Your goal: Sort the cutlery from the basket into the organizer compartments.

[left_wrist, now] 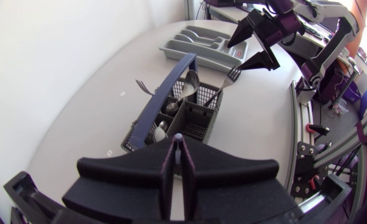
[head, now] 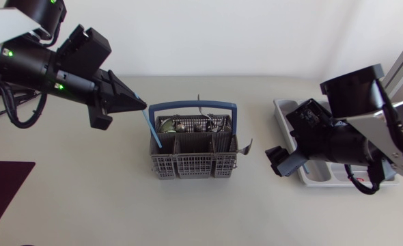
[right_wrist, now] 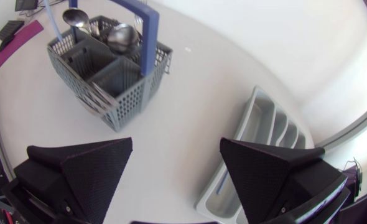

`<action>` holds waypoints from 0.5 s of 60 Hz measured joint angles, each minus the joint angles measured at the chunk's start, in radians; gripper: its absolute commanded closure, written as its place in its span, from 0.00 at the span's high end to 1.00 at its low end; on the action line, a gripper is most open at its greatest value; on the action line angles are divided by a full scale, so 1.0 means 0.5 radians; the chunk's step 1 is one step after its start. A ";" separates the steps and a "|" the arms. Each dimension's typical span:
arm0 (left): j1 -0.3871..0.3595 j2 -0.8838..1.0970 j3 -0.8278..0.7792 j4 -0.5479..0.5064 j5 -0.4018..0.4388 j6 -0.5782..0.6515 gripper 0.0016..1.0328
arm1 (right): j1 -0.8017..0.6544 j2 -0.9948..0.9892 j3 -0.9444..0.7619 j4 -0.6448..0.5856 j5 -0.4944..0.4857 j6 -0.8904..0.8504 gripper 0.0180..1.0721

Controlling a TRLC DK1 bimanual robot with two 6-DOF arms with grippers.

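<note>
Left gripper (head: 142,106) pinches the top of the blue-handled utensil (head: 151,130); its lower end stands in the basket (head: 195,166), left compartment. Right gripper (right_wrist: 176,142) spread, empty, between basket and organizer (head: 281,109).

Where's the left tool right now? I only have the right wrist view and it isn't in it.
Observer: The left tool is shut on the top of the light-blue handle that stands in the end compartment of the basket.
Operator: Anything poking out of the basket on my side?
Observer: Yes. A fork leans out over the rim, tines up, toward your right tool.
</note>
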 measured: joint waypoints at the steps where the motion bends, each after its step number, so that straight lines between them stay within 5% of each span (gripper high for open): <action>1: 0.000 0.000 0.019 -0.016 0.001 0.000 0.03 | 0.014 -0.018 0.010 -0.003 -0.001 -0.001 0.96; 20: 0.041 -0.138 0.147 -0.111 0.298 -0.210 0.03 | 0.429 -0.230 0.137 0.001 0.000 0.011 0.95; 30: 0.060 -0.158 0.134 0.019 0.466 -0.430 0.03 | 0.576 -0.238 0.160 0.010 -0.025 0.031 0.91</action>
